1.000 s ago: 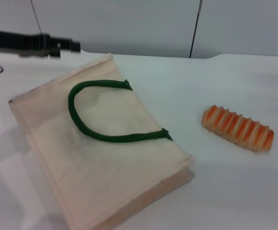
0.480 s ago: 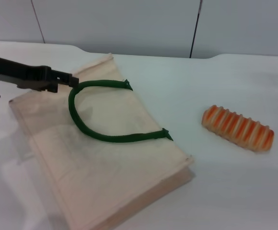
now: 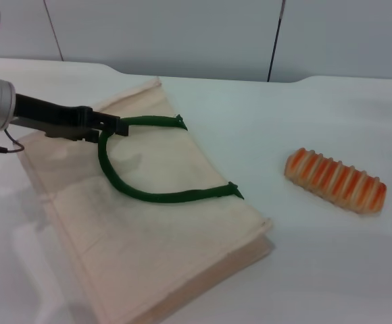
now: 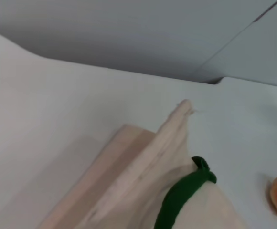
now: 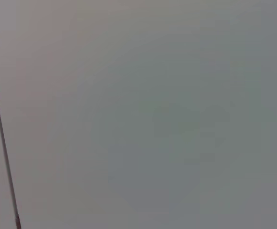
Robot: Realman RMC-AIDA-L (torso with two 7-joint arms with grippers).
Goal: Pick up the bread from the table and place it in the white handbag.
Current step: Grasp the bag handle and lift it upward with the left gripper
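Left gripper [image 3: 115, 126] sits over the far left part of the white handbag [image 3: 155, 229], tips at the green handle [image 3: 155, 195] where the loop bends; whether the fingers grip the strap, cannot tell. Bag lies flat on the table [image 3: 250, 115]. The bread [image 3: 335, 180] lies well apart to the right of the bag, untouched, long axis running left-far to right-near. Right gripper is out of sight; its wrist view shows only wall. Judgement: the bread falls on the right arm's side.
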